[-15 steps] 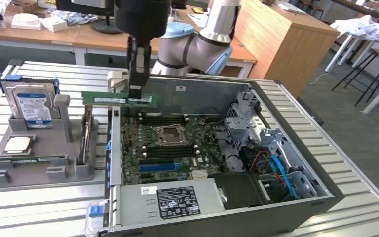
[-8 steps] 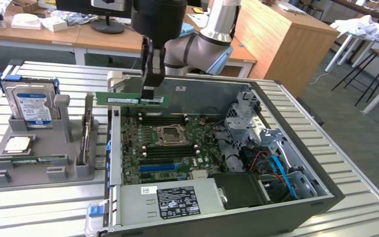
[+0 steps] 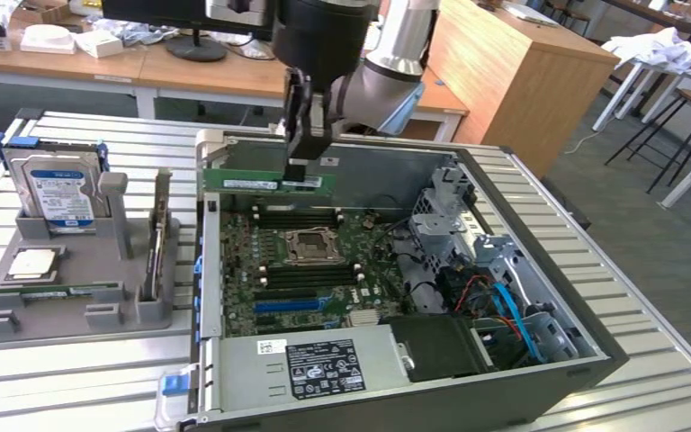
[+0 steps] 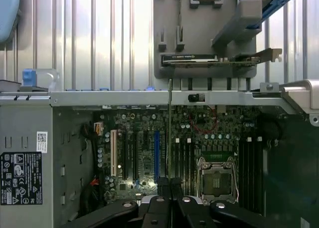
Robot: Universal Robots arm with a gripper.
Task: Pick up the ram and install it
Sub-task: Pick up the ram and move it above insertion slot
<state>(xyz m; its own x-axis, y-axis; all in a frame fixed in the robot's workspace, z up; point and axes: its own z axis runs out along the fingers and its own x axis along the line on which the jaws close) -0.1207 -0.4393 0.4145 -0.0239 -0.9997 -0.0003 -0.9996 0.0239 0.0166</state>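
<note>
Your gripper (image 3: 301, 166) is clenched on the ram (image 3: 262, 183). It pinches the upper edge toward one end, so the stick hangs level over the far part of the open case (image 3: 586, 360), clear of the board beneath.

That off-centre pinch is the main risk. The long free end could tip, and a tilted stick would likely meet a slot crooked and jam or flex. In the wrist view the ram (image 4: 170, 128) is a thin edge-on line between the fingers (image 4: 158, 188). I cannot tell whether it lines up with any slot. A hard push while misaligned could scrape the board.

- **Nearest:** the power supply (image 3: 321, 364) is a dull grey sheet-metal box with a black label.
- **Behind it:** the motherboard (image 3: 249, 270) is green and crowded, with a square metal-framed processor socket (image 3: 309, 245) and long black memory slots (image 3: 283, 217).
- **The ram:** a thin, rigid, slick green board with a pale label strip.
- **On the exterior view's left:** a grey moulded tray (image 3: 82, 297) holds a silver, blue-labelled hard drive (image 3: 64, 193) upright.
- **Underneath:** everything rests on a ribbed metal table (image 3: 82, 378).
</note>
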